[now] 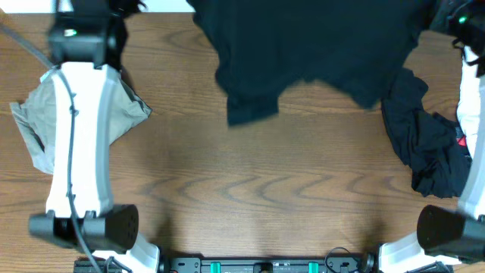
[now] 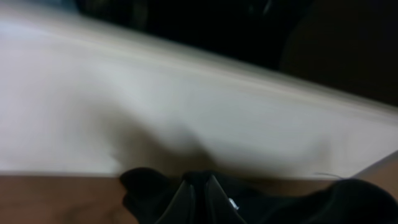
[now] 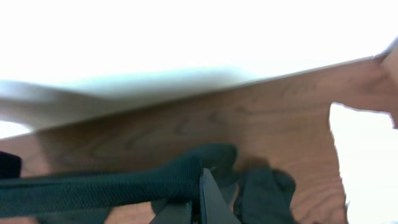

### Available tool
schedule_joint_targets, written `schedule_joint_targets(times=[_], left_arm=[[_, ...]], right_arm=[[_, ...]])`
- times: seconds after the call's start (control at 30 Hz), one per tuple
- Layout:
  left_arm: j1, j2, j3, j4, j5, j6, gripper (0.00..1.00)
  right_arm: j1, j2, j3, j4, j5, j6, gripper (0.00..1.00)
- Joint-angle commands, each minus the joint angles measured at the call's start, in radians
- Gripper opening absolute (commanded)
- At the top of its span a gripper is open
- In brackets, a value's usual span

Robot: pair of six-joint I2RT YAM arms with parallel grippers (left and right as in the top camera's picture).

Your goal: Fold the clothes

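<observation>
A large black garment point(image 1: 318, 53) hangs between my grippers above the far middle of the wooden table point(image 1: 250, 182), its top edge running out of the overhead view. In the left wrist view my left gripper point(image 2: 199, 180) is shut on a bunched bit of black fabric point(image 2: 149, 193) high above the table. My right gripper point(image 3: 199, 186) is likewise shut on a stretched band of black cloth point(image 3: 124, 183). My left fingertips are out of view and my right ones are at the top edge of the overhead view, where both arms reach to the far corners.
A crumpled khaki-grey garment point(image 1: 30, 121) lies at the left, partly under the left arm point(image 1: 76, 144). A heap of black clothes point(image 1: 428, 144) with a small red tag sits at the right by the right arm point(image 1: 474, 114). Both arm bases stand at the near edge.
</observation>
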Motion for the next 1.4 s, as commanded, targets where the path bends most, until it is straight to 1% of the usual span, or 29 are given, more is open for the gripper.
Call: schedule_joint_targets(times=[0.0, 0.07, 0.13, 0.23, 0.27, 0.4, 0.47, 0.63, 0.8, 0.9, 1.07, 1.2, 1.37], left_arm=[[0.031, -0.076, 0.092, -0.071, -0.011, 0.021, 0.06], [0.03, -0.094, 0.093, -0.171, -0.011, 0.021, 0.06], [0.029, -0.1, 0.093, -0.313, -0.011, 0.021, 0.06], [0.02, -0.093, 0.082, -0.563, -0.005, 0.026, 0.06], [0.015, -0.086, 0.072, -0.647, -0.004, 0.045, 0.06], [0.002, -0.056, 0.0, -0.886, -0.005, 0.143, 0.06], [0.002, -0.045, -0.053, -0.944, -0.005, 0.175, 0.06], [0.002, -0.045, -0.172, -0.94, -0.004, 0.206, 0.06], [0.002, -0.06, -0.175, -0.885, -0.002, 0.205, 0.06], [0.002, -0.093, -0.169, -0.827, 0.046, 0.205, 0.06], [0.002, -0.212, -0.116, -0.752, 0.127, 0.204, 0.06], [0.002, -0.357, -0.112, -0.734, 0.127, 0.201, 0.06], [0.002, -0.552, -0.112, -0.725, 0.127, 0.201, 0.06]], right_arm=[[-0.008, -0.039, 0.065, -0.066, 0.054, -0.03, 0.01], [-0.008, -0.039, 0.068, -0.152, 0.054, -0.053, 0.01], [-0.008, -0.036, 0.066, -0.263, 0.055, -0.073, 0.01], [-0.008, -0.028, 0.043, -0.415, 0.111, -0.079, 0.01], [-0.008, -0.025, 0.03, -0.462, 0.141, -0.079, 0.01], [-0.008, -0.021, -0.071, -0.549, 0.211, -0.079, 0.01], [-0.009, -0.021, -0.134, -0.554, 0.21, -0.078, 0.01], [-0.008, -0.021, -0.269, -0.536, 0.208, -0.078, 0.01], [-0.008, -0.028, -0.286, -0.504, 0.168, -0.079, 0.01], [-0.008, -0.056, -0.275, -0.49, 0.14, -0.082, 0.01], [-0.009, -0.177, -0.207, -0.475, 0.124, -0.087, 0.01], [-0.009, -0.3, -0.16, -0.441, 0.124, -0.087, 0.01], [-0.009, -0.469, -0.154, -0.385, 0.124, -0.086, 0.01]])
